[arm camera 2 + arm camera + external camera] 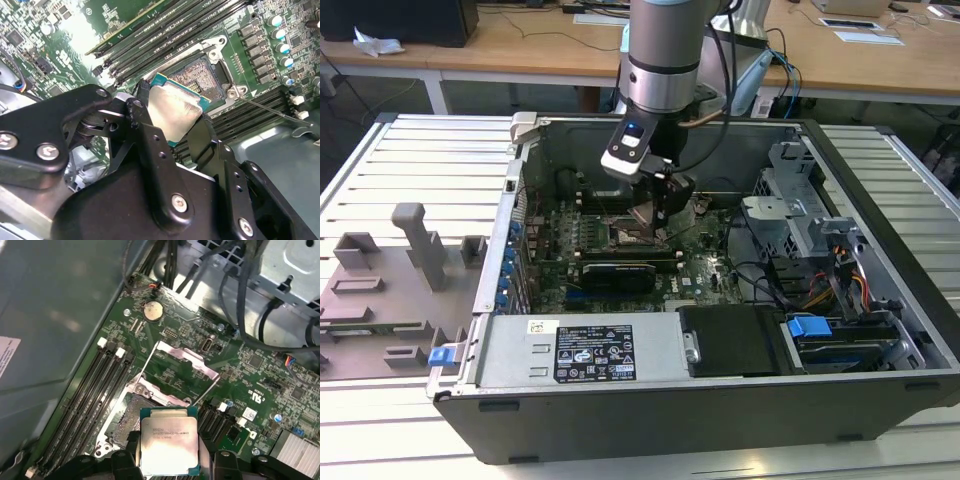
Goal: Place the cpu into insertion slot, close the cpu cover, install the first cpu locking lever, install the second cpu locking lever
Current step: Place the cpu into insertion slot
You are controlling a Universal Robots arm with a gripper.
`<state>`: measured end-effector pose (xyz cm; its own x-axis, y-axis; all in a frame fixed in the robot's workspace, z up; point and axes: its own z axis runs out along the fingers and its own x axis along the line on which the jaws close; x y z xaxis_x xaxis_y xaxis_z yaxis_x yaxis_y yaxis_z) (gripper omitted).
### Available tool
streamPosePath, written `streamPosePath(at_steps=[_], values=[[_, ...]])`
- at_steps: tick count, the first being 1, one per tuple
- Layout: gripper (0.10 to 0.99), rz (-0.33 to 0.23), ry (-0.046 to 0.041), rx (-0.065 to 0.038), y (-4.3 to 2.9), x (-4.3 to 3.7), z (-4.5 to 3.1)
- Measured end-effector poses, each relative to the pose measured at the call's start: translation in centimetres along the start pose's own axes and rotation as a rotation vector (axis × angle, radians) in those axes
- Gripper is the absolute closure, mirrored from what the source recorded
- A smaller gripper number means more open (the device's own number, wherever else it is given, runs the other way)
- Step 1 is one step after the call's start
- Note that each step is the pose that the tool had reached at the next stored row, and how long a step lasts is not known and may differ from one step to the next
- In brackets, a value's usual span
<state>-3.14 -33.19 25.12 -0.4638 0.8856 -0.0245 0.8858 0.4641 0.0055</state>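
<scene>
A robot arm (665, 60) reached down into an open computer case (720, 400) lying on a slatted metal table (420, 160). Its gripper (660, 215) hung over the green motherboard near the middle of the case, towards the far wall in the exterior view.

In both wrist views the two black fingers (142, 107) were closed part-way, clamping opposite edges of the cpu (175, 112), silvery top facing up. The chip hung tilted just above one edge of the insertion slot (202, 80); whether it touched could not be told. Most of the socket's gold contact field lay bare.

In the first wrist view the cpu (168, 442) sat between the fingers beside the insertion slot (127, 422). The cpu cover (187, 358) was swung open beyond the socket. Long black memory slots (95, 390) ran alongside.
</scene>
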Motion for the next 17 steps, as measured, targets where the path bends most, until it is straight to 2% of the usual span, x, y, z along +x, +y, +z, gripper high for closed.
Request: streamPosePath(at_steps=[11, 17], values=[[0.541, 0.115, -0.005, 0.005, 0.0, 0.0, 0.0], [0.541, 0.159, -0.007, 0.007, 0.0, 0.0, 0.0]])
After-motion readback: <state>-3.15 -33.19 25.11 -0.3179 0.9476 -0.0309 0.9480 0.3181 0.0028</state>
